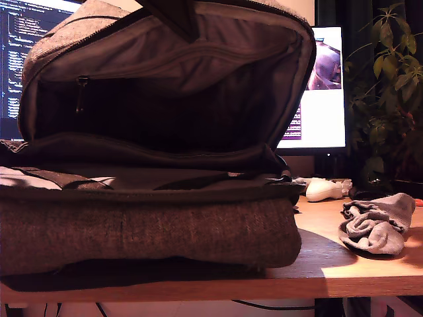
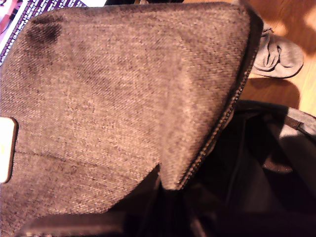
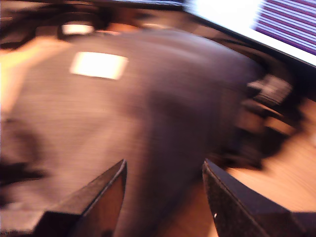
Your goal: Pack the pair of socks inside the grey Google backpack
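Note:
The grey Google backpack (image 1: pixel 152 228) lies on the desk with its flap (image 1: pixel 198 46) lifted, showing the dark lining. My first gripper (image 1: pixel 173 14) is shut on the flap's top edge; in the first wrist view the tweed flap (image 2: pixel 123 89) narrows into my dark first gripper (image 2: pixel 167 195). The pair of socks (image 1: pixel 377 224) lies crumpled on the desk at the exterior view's right, apart from the bag, and also shows as socks (image 2: pixel 276 54) past the zipper. My second gripper (image 3: pixel 164 170) is open and empty, over the blurred backpack (image 3: pixel 148 108) with its pale patch (image 3: pixel 98 65).
A white game controller (image 1: pixel 324 189) lies behind the socks. A lit monitor (image 1: pixel 320 99) stands at the back and a leafy plant (image 1: pixel 390 86) at the exterior view's right. The desk's front edge (image 1: pixel 344 284) runs just below the bag.

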You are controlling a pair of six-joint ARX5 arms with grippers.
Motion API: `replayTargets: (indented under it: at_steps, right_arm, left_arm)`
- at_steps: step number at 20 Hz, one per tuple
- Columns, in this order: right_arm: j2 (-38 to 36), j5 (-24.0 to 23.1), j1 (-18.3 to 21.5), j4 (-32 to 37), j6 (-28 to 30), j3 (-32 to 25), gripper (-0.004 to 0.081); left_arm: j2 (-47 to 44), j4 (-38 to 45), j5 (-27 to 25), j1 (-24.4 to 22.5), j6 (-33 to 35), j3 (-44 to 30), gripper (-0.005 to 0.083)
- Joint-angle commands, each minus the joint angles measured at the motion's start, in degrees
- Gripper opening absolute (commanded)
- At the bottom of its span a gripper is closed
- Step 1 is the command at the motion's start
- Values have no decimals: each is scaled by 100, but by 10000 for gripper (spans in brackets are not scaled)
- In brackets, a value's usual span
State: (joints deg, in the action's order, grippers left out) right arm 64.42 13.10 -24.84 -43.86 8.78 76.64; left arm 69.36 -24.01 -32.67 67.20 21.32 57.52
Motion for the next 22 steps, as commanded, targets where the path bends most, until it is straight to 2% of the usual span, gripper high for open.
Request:
replayTargets:
  at_steps: [1,5,7,9,12,14,16,22]
  right_arm:
    - [-262,11,164,85,-151,-452,440]
    - [-1051,-170,813,750,-590,-1867,439]
    - [-1307,-229,1069,1097,-1128,-2581,438]
    - [-1255,-437,1279,1145,-1672,-2975,439]
    - [-776,-815,1377,1276,-2566,-3008,442]
    - [-249,-953,1377,1346,-2817,-2894,483]
    - [343,-1040,1377,1335,-2774,-2693,529]
    - [1744,-1270,1572,1174,-2253,-1526,535]
  left_arm:
    - [-83,168,48,-37,-31,-37,-24]
    - [-83,286,284,-133,-31,-35,-25]
    - [-85,304,518,-210,17,46,-24]
    - [-85,304,763,-299,17,201,-25]
    - [-85,284,1132,-367,17,494,-24]
    - [-85,256,1276,-372,17,612,-25]
    - [-85,260,1320,-372,42,638,-24]
    - [-85,90,1423,-372,120,638,-24]
